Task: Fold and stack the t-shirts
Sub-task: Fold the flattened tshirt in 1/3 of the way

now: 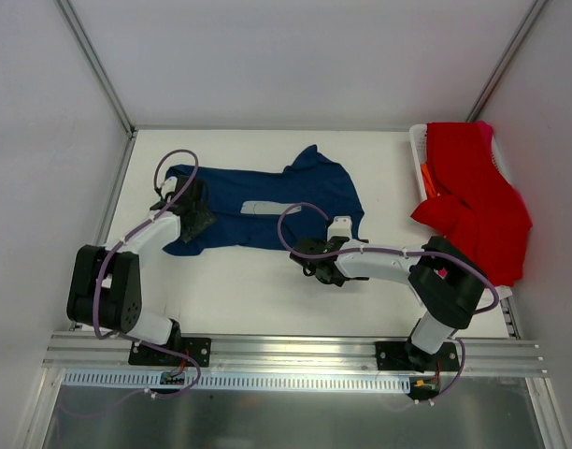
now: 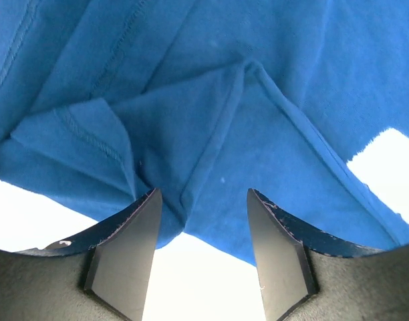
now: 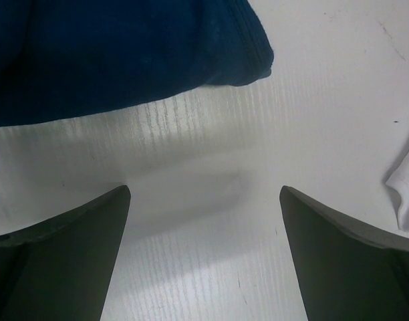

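1 navy tee (image 1: 314, 187), 1 red tee (image 1: 473, 192)

The basket (image 1: 418, 148) lies mostly under red t-shirts (image 1: 473, 201)

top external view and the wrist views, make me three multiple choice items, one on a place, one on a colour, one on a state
1. Where is the red t-shirt?
A. flat in the middle of the table
B. draped over the white basket at the far right
C. hanging from the left tool

2. What colour is the spread t-shirt?
A. pink
B. green
C. navy blue

3. How is the right tool?
A. shut on cloth
B. open above bare table
C. shut on the basket rim

Key:
1 B, the red cloth hangs over the basket's rim in the top view.
2 C, it shows dark blue in all three views.
3 B, its wrist view shows the jaws wide apart with only table between them and the blue hem just beyond.
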Tool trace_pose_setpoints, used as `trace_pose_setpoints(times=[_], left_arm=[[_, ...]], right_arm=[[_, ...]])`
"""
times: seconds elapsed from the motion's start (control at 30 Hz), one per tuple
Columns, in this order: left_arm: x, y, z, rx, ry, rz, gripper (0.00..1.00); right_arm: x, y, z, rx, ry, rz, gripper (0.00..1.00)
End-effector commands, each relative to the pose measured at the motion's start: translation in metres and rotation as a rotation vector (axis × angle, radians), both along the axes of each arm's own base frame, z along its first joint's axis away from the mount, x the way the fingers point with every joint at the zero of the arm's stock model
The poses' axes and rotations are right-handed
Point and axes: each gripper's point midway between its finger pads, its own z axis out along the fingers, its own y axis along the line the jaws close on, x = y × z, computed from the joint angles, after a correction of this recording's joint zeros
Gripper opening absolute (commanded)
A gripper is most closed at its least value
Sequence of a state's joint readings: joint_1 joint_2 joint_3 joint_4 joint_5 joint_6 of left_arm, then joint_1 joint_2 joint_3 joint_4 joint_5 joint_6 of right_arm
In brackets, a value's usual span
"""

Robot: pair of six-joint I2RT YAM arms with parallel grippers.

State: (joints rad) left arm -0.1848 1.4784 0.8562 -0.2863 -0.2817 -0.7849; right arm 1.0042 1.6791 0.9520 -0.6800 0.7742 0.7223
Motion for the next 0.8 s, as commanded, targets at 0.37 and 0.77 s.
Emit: trace_pose_setpoints(times=[0.37,0.77], left_arm=[[-0.007,-0.002,0.056,0.030,-0.148,-0.029,0.55],[-0.039,0.009,0.014,0.050,-0.053,0.030,0.54]], right_arm=[[-0.010,-0.006,0.005,0.012,-0.033,-0.038,0.99],[-0.018,-0.008,0.007,0.012,-0.047,-0.041,1.00]])
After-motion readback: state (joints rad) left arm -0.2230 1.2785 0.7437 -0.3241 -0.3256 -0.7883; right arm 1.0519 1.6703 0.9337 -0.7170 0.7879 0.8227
